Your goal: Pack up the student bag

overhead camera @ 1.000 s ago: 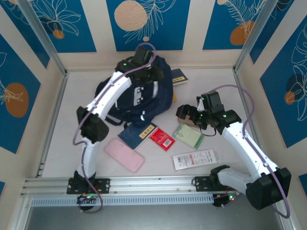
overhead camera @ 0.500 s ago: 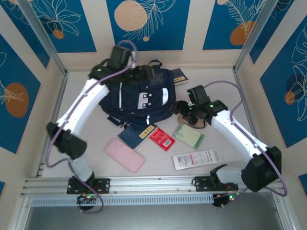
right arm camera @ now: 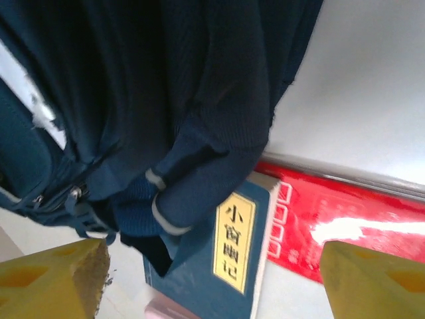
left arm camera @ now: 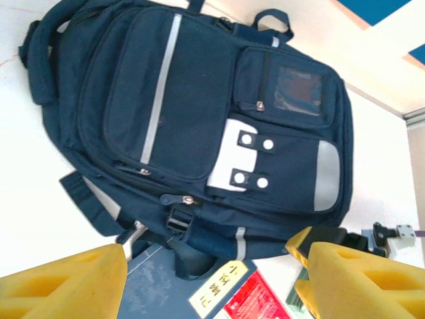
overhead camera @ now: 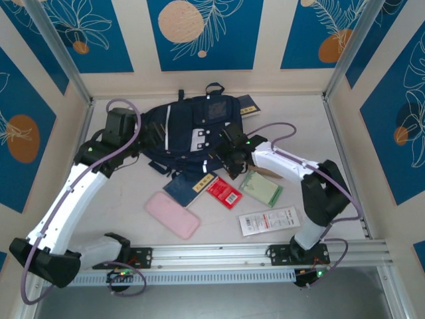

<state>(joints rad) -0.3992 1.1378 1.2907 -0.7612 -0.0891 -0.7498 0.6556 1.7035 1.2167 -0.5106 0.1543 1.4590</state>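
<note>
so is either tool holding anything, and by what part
Nothing is held. The left tool and right tool are both open, neither gripping the navy backpack.

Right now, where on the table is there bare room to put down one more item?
Two patches are bare: the far right corner of the table, between the student bag and the right wall, and the near left, between the left arm and the pink case. In front of the bag it is crowded: navy book, red packet, green notebook.
</note>
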